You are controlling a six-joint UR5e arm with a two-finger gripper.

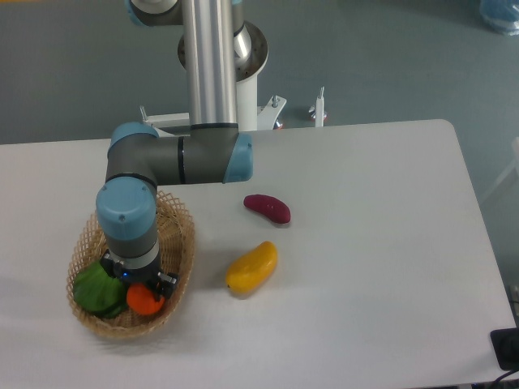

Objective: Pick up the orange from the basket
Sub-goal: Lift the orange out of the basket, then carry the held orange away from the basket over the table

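Reaching into the basket (180, 243), our claw (143, 289) sits on the orange (143, 301); we cannot tell whether it grips. We judge the lift not yet done.

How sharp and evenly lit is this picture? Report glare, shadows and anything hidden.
Fixed camera: sharp focus, soft even light, no glare on the table; faint shadow beneath the yellow fruit; the arm's wrist hides only the gripper's upper body, not the fingers at the orange.
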